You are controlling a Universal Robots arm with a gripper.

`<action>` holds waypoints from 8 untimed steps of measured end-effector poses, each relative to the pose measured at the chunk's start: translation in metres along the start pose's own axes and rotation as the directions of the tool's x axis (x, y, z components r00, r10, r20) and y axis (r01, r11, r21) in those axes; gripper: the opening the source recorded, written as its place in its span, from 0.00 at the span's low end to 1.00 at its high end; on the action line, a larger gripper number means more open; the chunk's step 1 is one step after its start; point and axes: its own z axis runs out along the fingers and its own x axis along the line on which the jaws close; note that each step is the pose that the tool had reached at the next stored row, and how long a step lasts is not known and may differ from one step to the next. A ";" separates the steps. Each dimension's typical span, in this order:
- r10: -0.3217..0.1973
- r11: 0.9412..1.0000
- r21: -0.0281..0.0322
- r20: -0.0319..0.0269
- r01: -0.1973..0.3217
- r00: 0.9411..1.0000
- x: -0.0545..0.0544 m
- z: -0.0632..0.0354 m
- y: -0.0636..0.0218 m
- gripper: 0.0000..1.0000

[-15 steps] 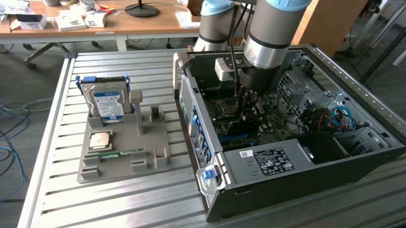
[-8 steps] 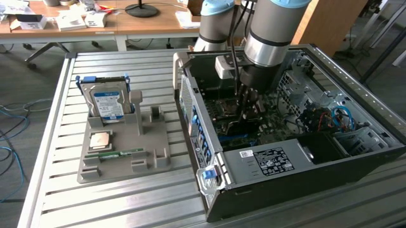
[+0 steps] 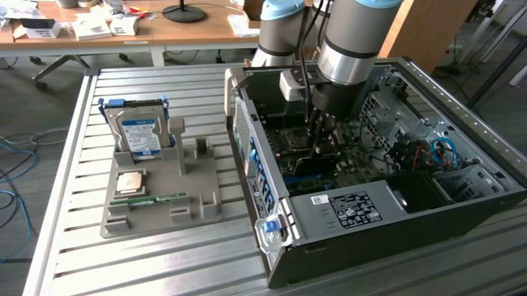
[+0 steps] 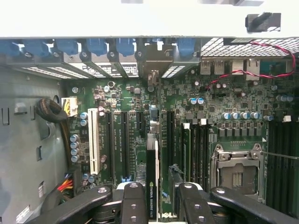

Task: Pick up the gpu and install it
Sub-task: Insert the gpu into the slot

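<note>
While jaws grip gpu (image 4: 152,179) edge-on — lower edge hidden, motherboard (image 4: 140,98) beneath

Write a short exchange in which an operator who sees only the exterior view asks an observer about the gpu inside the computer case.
Operator: The arm blocks my view into the case. Where is the gpu?
Observer: In the wrist view the gpu stands on edge over the motherboard, just ahead of the gripper.
Operator: Is any slot beside it free?
Observer: Yes, the white slot holds no card.
</note>
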 end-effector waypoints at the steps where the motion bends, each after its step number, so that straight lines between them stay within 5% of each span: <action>1: 0.000 1.000 0.000 0.000 0.000 1.000 0.000 -0.0004 0.0000 0.33; 8: 0.000 1.000 0.000 0.001 0.000 1.000 0.000 -0.0022 0.0000 0.33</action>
